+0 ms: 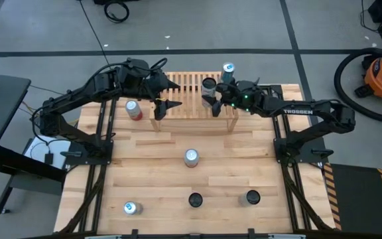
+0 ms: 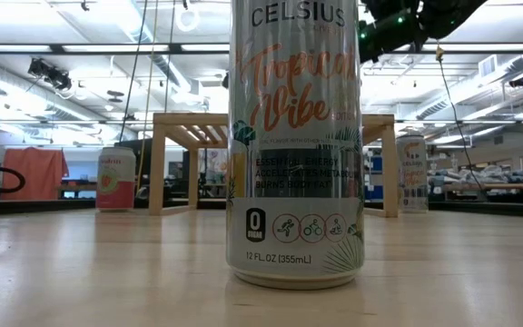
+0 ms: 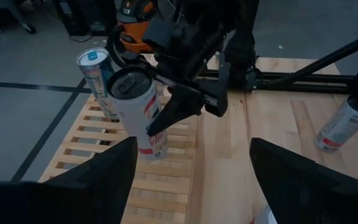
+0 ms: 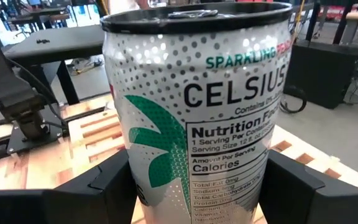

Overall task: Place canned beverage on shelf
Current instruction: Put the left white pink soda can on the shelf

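Can (image 1: 209, 85) stands upright on slatted top of shelf (image 1: 190, 99), long axis vertical, dark lid facing up; silver body with dotted pattern, green palm leaf, "CELSIUS" lettering toward your right wrist camera. Your right claw (image 1: 212, 103) opening around can (image 4: 197, 106), one finger each side. Shelf light wood, at far side of bench (image 1: 151, 179), long side running left to right. Your left claw (image 1: 170, 95) open, hovering over shelf's left end.

- In the low view, the near can (image 2: 296, 136) is cut off at the top and hides the middle of the shelf (image 2: 178, 127).
- The can between the right claw's fingers runs past the bottom edge in the right wrist view.
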Robot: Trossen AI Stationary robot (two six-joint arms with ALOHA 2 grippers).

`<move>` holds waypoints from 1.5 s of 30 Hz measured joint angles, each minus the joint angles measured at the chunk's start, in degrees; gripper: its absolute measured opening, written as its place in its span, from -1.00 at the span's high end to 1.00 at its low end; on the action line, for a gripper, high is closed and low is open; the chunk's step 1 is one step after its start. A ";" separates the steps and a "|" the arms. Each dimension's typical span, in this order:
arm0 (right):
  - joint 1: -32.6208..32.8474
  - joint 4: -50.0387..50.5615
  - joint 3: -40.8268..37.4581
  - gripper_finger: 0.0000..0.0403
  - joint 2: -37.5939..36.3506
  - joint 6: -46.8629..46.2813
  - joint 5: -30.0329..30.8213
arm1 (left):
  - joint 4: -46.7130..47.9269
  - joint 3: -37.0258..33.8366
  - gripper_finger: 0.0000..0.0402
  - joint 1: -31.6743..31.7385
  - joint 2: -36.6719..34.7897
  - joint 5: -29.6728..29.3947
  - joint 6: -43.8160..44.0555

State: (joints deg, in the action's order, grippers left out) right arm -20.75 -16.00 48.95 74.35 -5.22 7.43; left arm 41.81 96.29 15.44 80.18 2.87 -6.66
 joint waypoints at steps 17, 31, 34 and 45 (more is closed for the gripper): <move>-2.26 -0.71 -1.07 -0.48 0.20 2.45 -0.01 | -0.03 -0.01 -0.56 0.01 0.00 0.00 0.02; -2.71 -1.58 -0.96 -0.58 0.57 4.88 -1.52 | -0.05 -0.02 -0.56 0.00 0.00 0.00 0.02; -2.62 -2.15 -0.96 -0.60 0.48 4.95 -1.52 | -0.05 -0.02 -0.56 0.02 0.00 0.00 0.02; -1.40 -1.79 -0.96 -0.62 0.13 4.82 -1.50 | -0.05 -0.02 -0.56 0.00 0.00 0.00 0.07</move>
State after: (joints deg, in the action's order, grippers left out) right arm -22.15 -17.80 47.99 74.47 -0.40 5.94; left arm 41.76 96.27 15.44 80.18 2.87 -6.59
